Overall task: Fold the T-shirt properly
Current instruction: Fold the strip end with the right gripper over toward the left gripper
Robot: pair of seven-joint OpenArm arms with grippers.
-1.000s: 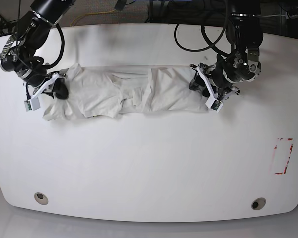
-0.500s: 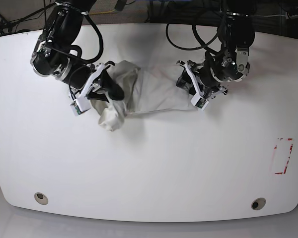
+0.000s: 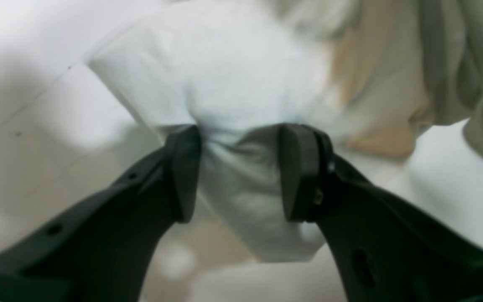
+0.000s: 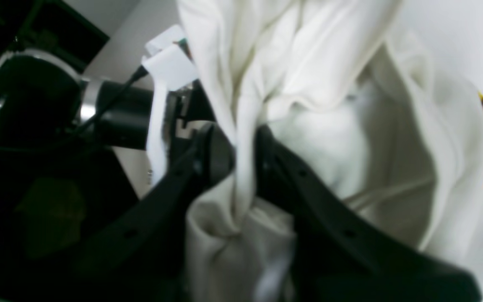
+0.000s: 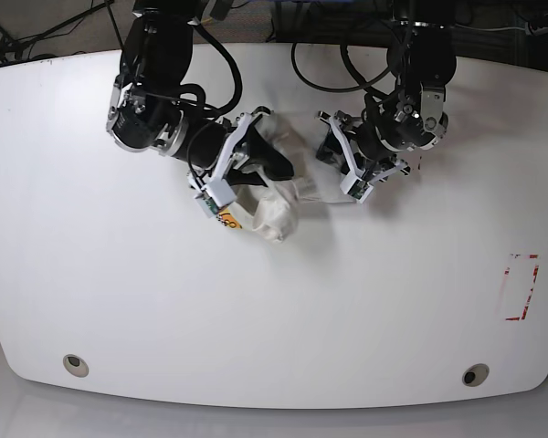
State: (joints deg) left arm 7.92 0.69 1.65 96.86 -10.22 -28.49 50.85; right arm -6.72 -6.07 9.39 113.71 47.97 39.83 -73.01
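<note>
Looking across the near worktop first: bare white, nothing lying there. Farther in, at mid-table, sits the T-shirt, bunched into a compact bundle between both arms, a slip of orange print peeking out at its left edge. Right gripper, on the left of the base view, clamped tight on a gathered rope of white cloth, jaws nearly together, fabric spilling above and below them. Left gripper, on the right of the base view, pinching a thicker fold, jaws set apart by the wad of cotton between them, so gripping rather than gaping. Both ends of the garment brought close, one over the other: reads as the halving fold, sleeve end carried toward hem end. Not tidy yet, though, with cloth sagging in a lump at the near side. Next move likely calls for laying the carried end flat onto the lower layer, lining up edges, then letting go without dragging. Risk: a crumpled, lopsided stack.
</note>
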